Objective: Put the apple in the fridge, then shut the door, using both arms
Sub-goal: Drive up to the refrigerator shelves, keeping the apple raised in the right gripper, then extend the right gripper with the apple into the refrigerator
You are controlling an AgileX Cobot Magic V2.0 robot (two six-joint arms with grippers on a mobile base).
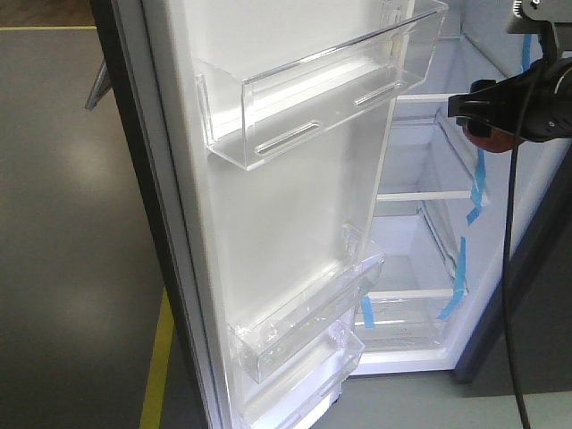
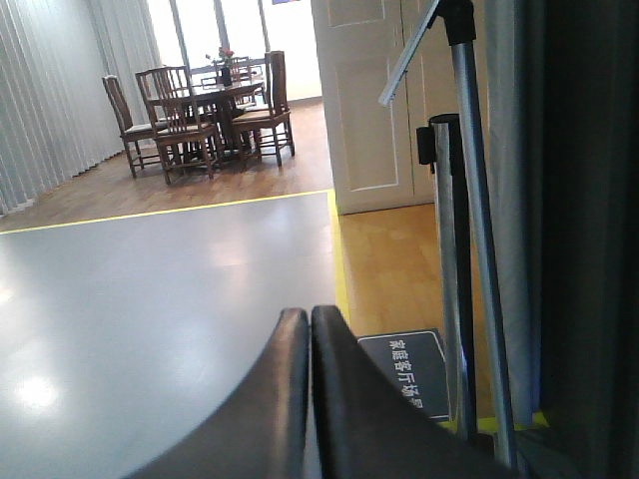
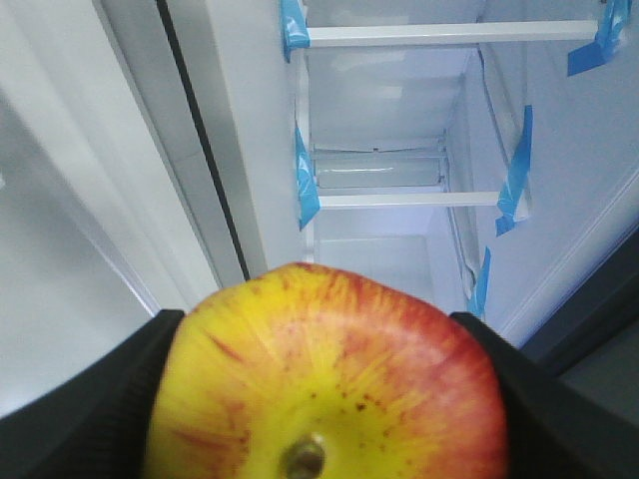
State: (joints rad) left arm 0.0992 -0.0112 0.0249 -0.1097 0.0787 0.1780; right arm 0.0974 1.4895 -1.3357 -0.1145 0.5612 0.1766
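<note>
The red and yellow apple (image 3: 329, 379) fills the bottom of the right wrist view, clamped between the two black fingers (image 3: 90, 399) of my right gripper (image 3: 324, 389). In the front view that gripper (image 1: 487, 121) hangs at the upper right, in front of the open fridge (image 1: 420, 232), with a sliver of the apple (image 1: 494, 140) showing below it. The fridge's white shelves and blue tape strips lie ahead of the apple. The door (image 1: 286, 223) stands wide open, its white inside and clear bins facing me. My left gripper (image 2: 310, 324) is shut, empty, pointing over a grey floor.
Chrome stanchion poles (image 2: 474, 230) and a dark floor sign (image 2: 409, 374) stand close to the left gripper's right. A dining table with chairs (image 2: 205, 115) stands far back. Yellow floor tape (image 1: 156, 366) runs beside the door's foot.
</note>
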